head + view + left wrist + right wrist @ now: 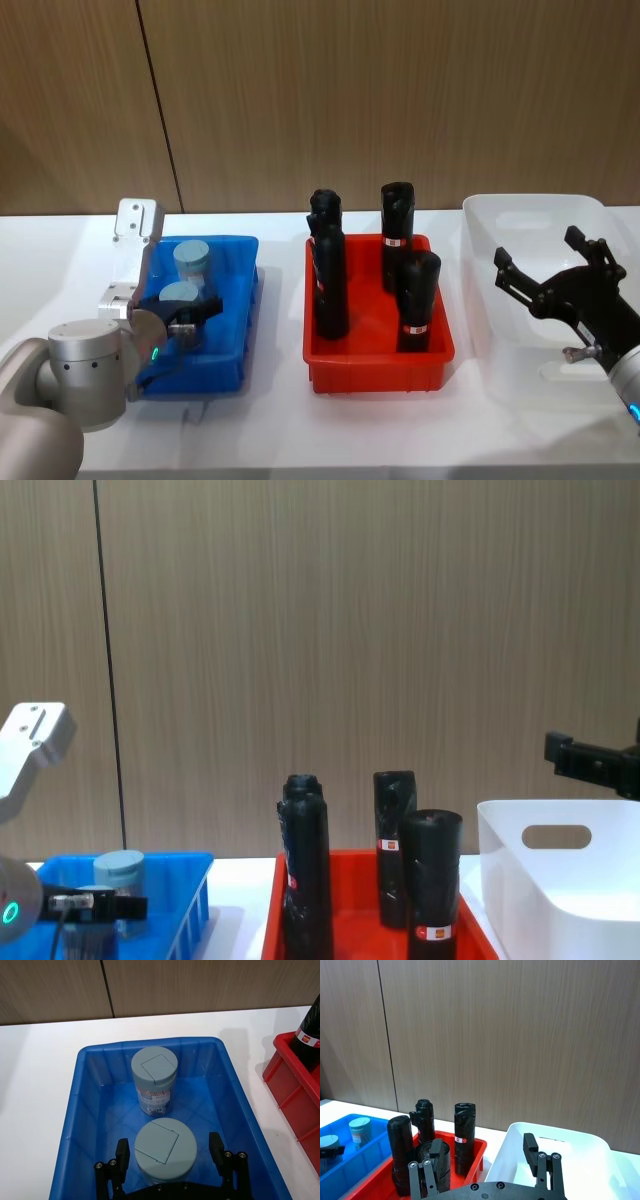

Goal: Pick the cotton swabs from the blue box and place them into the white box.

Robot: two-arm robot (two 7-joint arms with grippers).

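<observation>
Two black fingers of the left gripper stand spread wide inside the blue box, one on each side of the nearer tub of cotton swabs. The pads seem just clear of its wall, though the angle leaves that unsure. That tub is a small clear cylinder under a round dusty-blue lid with a square flap moulded into it. The second tub stands upright just behind it, near the box's far wall, with pale sticks and a paper label on its side. The box is glossy blue plastic with ribbed walls and a rolled rim, set on a white table. Beside it sits a red tray of tall black wrapped rolls. Farther right, the right gripper hovers with fingers apart over the smooth white box
</observation>
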